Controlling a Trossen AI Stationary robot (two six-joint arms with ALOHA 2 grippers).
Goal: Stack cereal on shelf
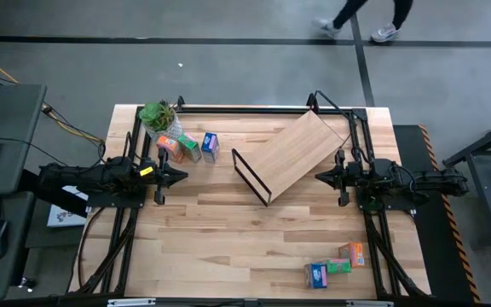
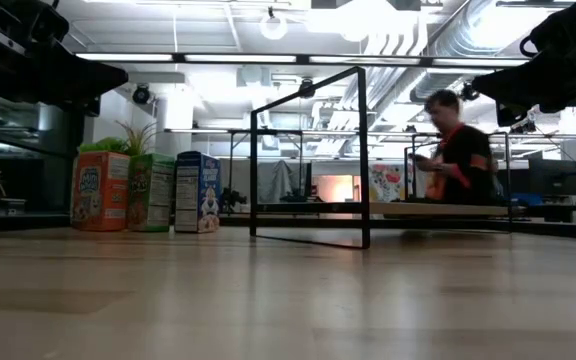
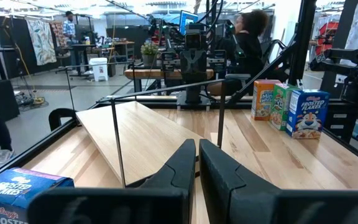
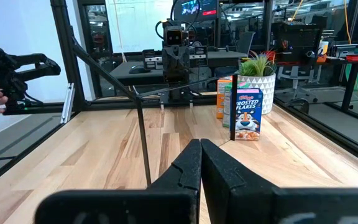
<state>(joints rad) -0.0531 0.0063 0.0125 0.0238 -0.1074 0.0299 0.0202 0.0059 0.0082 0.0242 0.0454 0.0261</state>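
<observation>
Two groups of cereal boxes were seen from above: three [image 1: 188, 147] by the plant [image 1: 158, 115], three [image 1: 337, 266] near the table's front right corner. The shelf [image 1: 292, 155] stood mid-table. Left gripper [image 1: 181, 177] and right gripper [image 1: 320, 177] were pinched closed, empty. Low view: both arms were cropped. Wrist views: fingers [image 3: 179, 167] [image 4: 188, 163] were pressed together, and one box [image 3: 11, 193] was cut off.
</observation>
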